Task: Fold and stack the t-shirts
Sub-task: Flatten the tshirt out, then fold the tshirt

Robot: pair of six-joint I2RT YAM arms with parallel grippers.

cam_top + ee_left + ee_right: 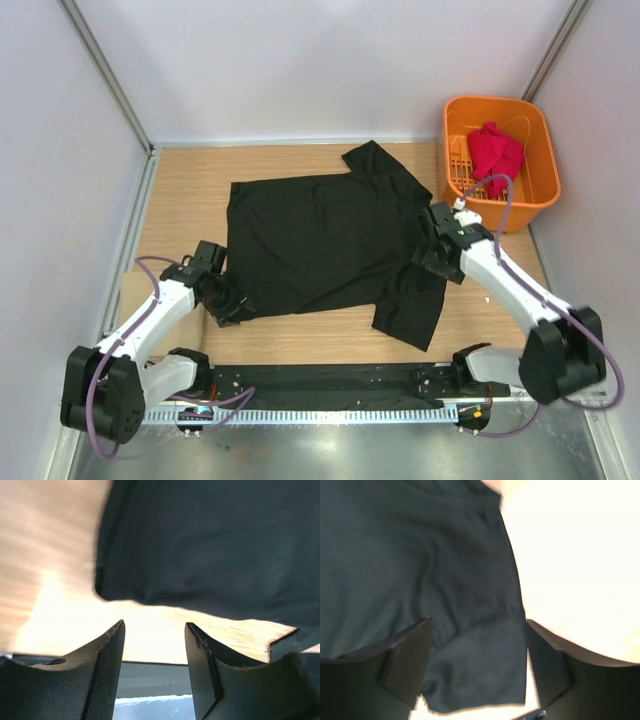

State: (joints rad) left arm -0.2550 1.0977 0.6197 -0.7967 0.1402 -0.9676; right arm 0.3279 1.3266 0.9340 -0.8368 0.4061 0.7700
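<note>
Only the top view shows the red t-shirt [495, 150], bunched in the orange basket [545, 165] beyond the right jaws. In the wrist views we see the left jaws parted and empty over bare table [65, 605], with the black t-shirt [215, 545] edge just ahead. The right jaws are spread wide above black cloth, released. The shirt lies flat, its long axis running jaws to jaws: hem at the left jaws, sleeves at the right.

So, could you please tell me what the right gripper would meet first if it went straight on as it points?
Most likely the large plain black cloth t-shirt: the right gripper points open-jawed at its edge, though depth is unclear.
</note>
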